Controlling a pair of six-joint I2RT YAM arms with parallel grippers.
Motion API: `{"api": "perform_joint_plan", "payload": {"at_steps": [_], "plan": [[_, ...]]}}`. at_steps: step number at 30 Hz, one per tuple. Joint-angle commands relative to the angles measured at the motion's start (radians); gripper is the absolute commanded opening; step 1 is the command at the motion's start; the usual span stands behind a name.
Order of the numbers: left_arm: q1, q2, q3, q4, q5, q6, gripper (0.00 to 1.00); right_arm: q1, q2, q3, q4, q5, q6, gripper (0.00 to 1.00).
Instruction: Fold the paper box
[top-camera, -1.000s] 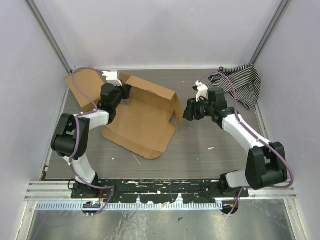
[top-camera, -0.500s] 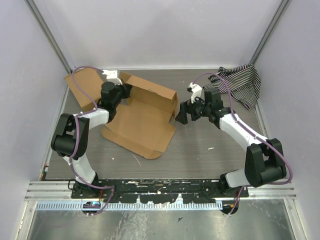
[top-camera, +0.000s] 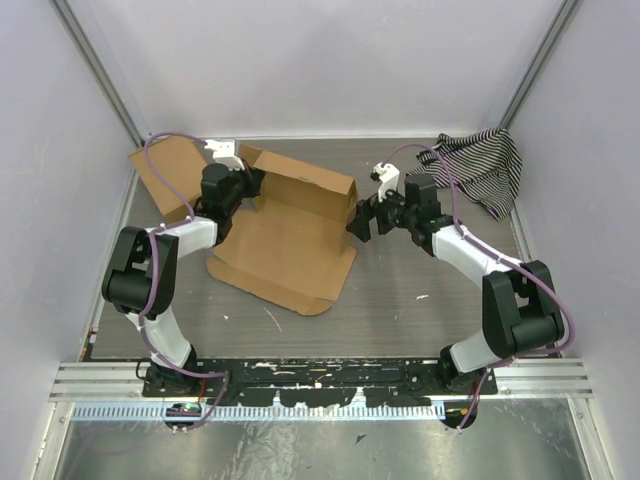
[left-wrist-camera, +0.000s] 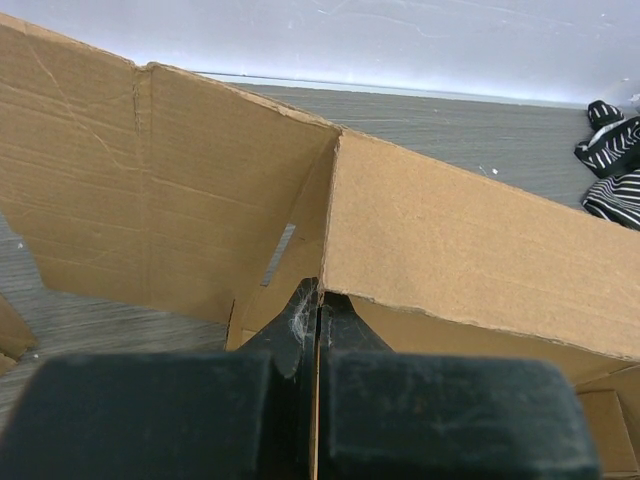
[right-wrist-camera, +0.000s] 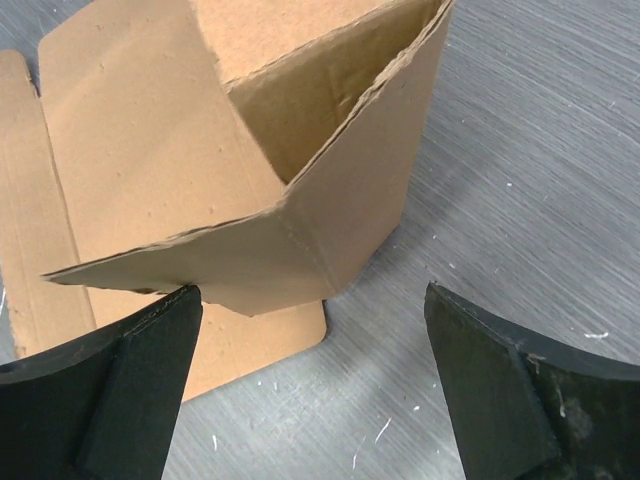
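The paper box (top-camera: 285, 245) lies part-folded on the table left of centre, its flat panel toward me and its back wall standing. My left gripper (top-camera: 241, 190) is shut on the box's left rear wall. In the left wrist view a thin cardboard edge runs between the closed fingers (left-wrist-camera: 300, 325), with the box's upright walls (left-wrist-camera: 450, 240) just beyond. My right gripper (top-camera: 356, 225) stands wide open at the box's right end. In the right wrist view the raised corner flap (right-wrist-camera: 340, 200) hangs between and just ahead of the spread fingertips (right-wrist-camera: 150, 350); nothing is pinched.
A black-and-white striped cloth (top-camera: 482, 170) is bunched in the back right corner, also seen in the left wrist view (left-wrist-camera: 612, 150). A smaller flat cardboard rectangle (top-camera: 165, 175) lies at the back left behind the left arm. White walls enclose the table (top-camera: 420, 290) on three sides.
My right gripper has opened wide and moved left, up to the box's right end flap. The box's near edge has shifted slightly. The left gripper has kept its grip and place.
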Motion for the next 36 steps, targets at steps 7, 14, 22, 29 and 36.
{"api": "perform_joint_plan", "payload": {"at_steps": [7,14,22,29,36], "plan": [[0.0,0.003,-0.038,-0.08,0.041,0.004,0.0,0.027,0.089,0.072,0.172,-0.032,-0.02,0.92],[-0.003,-0.017,-0.057,-0.095,0.041,0.018,0.0,0.053,0.124,0.089,0.223,0.121,-0.008,0.89],[-0.009,-0.024,-0.056,-0.101,0.043,0.018,0.0,0.14,0.199,0.088,0.369,0.314,0.053,0.82],[-0.014,-0.033,-0.044,-0.121,0.042,0.021,0.0,0.188,0.237,0.063,0.481,0.564,0.137,0.73],[-0.022,-0.051,-0.05,-0.145,0.043,0.028,0.0,0.22,0.274,0.056,0.544,0.697,0.215,0.39]]}}
